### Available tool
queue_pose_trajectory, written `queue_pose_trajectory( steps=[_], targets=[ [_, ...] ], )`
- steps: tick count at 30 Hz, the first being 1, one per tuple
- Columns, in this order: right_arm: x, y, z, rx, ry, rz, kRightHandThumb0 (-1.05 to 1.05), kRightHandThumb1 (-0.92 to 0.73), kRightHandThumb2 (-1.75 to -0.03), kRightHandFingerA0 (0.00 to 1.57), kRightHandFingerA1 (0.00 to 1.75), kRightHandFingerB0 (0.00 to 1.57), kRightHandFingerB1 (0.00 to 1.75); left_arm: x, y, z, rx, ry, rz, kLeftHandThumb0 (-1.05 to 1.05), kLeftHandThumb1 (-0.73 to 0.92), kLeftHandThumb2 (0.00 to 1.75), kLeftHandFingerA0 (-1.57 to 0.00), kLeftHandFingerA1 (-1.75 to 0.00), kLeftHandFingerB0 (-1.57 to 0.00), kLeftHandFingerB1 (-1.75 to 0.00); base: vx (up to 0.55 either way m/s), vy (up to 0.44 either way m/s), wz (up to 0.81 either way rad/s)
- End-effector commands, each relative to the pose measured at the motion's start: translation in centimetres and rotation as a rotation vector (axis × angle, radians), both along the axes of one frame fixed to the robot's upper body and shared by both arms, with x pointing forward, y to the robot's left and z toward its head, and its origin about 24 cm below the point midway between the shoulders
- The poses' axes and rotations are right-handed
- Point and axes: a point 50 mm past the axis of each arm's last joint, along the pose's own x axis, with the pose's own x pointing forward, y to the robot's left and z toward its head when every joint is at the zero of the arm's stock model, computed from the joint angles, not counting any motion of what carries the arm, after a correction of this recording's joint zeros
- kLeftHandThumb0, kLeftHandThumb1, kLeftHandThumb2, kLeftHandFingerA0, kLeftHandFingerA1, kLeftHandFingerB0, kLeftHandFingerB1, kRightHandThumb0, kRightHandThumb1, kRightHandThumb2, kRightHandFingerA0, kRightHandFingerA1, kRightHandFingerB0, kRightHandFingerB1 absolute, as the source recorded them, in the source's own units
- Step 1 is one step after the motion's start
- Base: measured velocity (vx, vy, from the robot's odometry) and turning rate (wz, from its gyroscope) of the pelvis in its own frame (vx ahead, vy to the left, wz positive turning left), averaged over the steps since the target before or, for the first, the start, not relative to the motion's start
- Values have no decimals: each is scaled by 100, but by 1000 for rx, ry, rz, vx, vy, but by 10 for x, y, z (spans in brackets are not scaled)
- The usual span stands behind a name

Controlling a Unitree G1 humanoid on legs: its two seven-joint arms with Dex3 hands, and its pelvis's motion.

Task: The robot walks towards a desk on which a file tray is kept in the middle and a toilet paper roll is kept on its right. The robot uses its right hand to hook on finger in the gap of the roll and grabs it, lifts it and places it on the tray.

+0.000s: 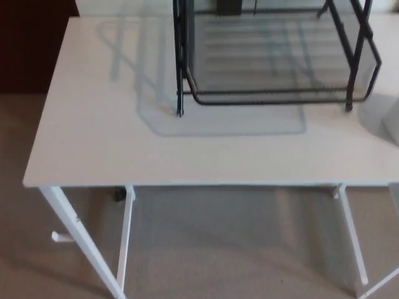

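Roll [393, 128]: white, cut off by the right picture edge, on the desk [124, 143], just right of the tray [268, 98].
Tray: black mesh, at mid-desk.
Desk: white, on beige carpet [237, 249].
Hands: neither in view, so their state cannot be told.

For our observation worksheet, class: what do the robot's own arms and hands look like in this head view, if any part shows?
No arm or hand shows here, so colour, shape and cables cannot be described. The white desk, the black wire file tray, a white sliver of the roll at the right edge and the carpet are visible.
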Motion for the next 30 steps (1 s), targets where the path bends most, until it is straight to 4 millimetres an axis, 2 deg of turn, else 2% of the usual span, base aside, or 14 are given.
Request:
queue_pose_trajectory(
  steps=[1,4,5,7,9,15,16,17,18,19,24,25,29,30],
  targets=[
    [13,-23,44,-68,-141,-96,-57,-49,-80,5,54,0,10,3,3,6,-4,-38,-6,-90,79,64,-33,-80,-9,-62,0,0,0],
    [18,-18,44,-81,-149,-67,-57,-57,-57,5,54,0,15,0,3,5,-19,-46,23,-89,79,64,-32,-79,-7,-60,45,-42,5],
    [17,-16,37,-53,-151,-73,-58,-45,-79,2,51,0,13,-1,5,5,-12,-40,30,-86,59,104,-33,-72,-6,-57,59,-135,2],
    [16,-11,26,-10,-157,-88,-41,-57,-57,7,53,0,22,-1,6,7,9,-32,11,-91,63,106,-39,-74,-9,-58,77,-181,13],
    [13,-2,19,-26,-114,-25,-50,-44,-78,5,54,0,16,-1,8,9,10,-46,24,-93,64,106,-40,-75,-10,-58,46,-201,19],
    [25,7,10,-22,-97,19,-46,-53,-56,15,56,0,26,19,14,21,38,-106,24,-92,61,108,-36,-78,-7,-63,81,-291,3],
    [32,7,18,-69,-101,54,-58,-40,-79,12,57,0,19,24,14,23,43,-112,7,-96,84,65,-33,-90,-6,-71,114,-127,2],
    [38,7,24,-101,-109,78,-57,-55,-57,15,56,0,14,27,14,24,46,-120,-4,-97,60,109,-35,-80,-8,-66,97,-91,-2],
    [44,7,32,-141,-127,99,-55,-55,-57,18,58,0,23,30,13,25,45,-130,-11,-99,60,107,-36,-83,-13,-70,117,-54,-6],
    [50,7,40,-177,-148,109,-57,-51,-59,21,61,1,29,32,13,26,41,-136,-15,-102,82,64,-27,-93,-4,-76,111,-10,-3],
    [79,2,77,-198,-250,83,-75,-32,-79,15,68,0,63,41,14,29,29,-160,10,-103,76,67,-22,-90,-3,-75,78,86,-9],
    [82,2,81,-201,-269,98,-80,-44,-54,12,82,0,74,42,14,29,29,-160,9,-100,82,64,-19,-96,0,-80,75,175,-15],
    [100,12,105,-279,-309,166,-88,-30,-77,25,88,11,82,41,13,27,23,-160,19,-99,82,64,-25,-89,-1,-71,96,257,1],
    [103,14,111,-294,-314,190,-90,-31,-77,26,95,15,86,40,12,26,23,-155,20,-95,61,106,-29,-77,-7,-62,1,182,8]
  ],
)
